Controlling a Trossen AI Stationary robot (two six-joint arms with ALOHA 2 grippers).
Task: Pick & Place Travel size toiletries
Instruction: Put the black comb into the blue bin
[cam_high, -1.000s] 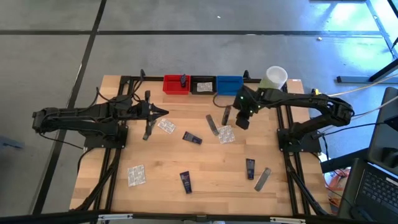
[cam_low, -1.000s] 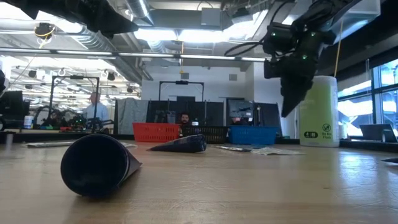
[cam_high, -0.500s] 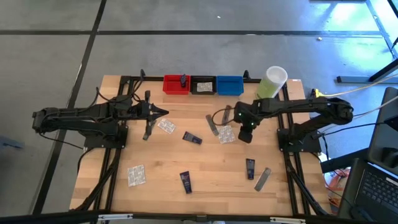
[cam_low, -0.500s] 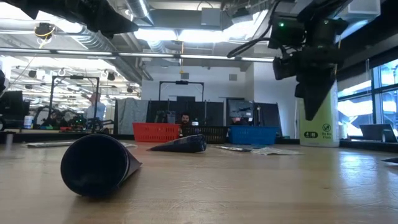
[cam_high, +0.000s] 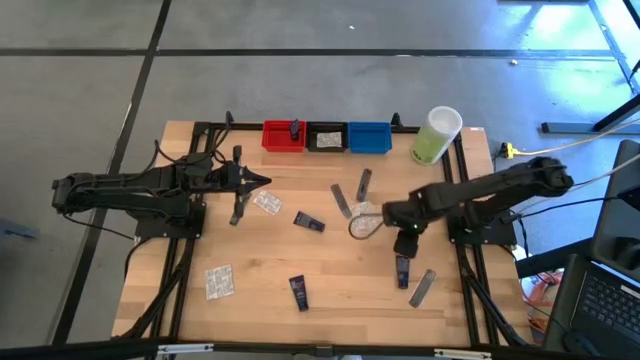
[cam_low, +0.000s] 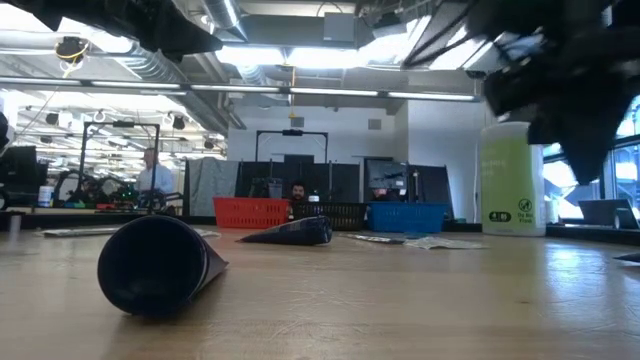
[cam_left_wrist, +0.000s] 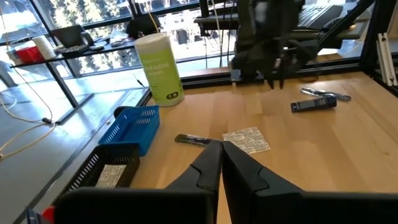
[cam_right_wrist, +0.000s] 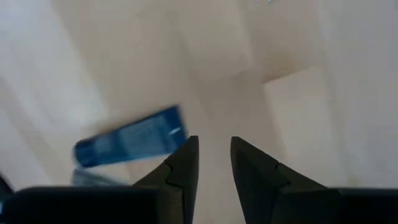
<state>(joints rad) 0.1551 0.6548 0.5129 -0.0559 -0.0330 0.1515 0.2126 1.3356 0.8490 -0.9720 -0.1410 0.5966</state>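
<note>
Wooden tabletop fills centre of high view, grey floor around. Low view foreground left: dark rolled tube end, also seen in high view. High view lower right: navy mini tube beside grey sachet. Right gripper just above that tube; right wrist view shows fingers slightly parted, empty, tube left of them. Left gripper mid-left, fingers pressed together. Top centre: red, black, blue bins; green container upper right.
</note>
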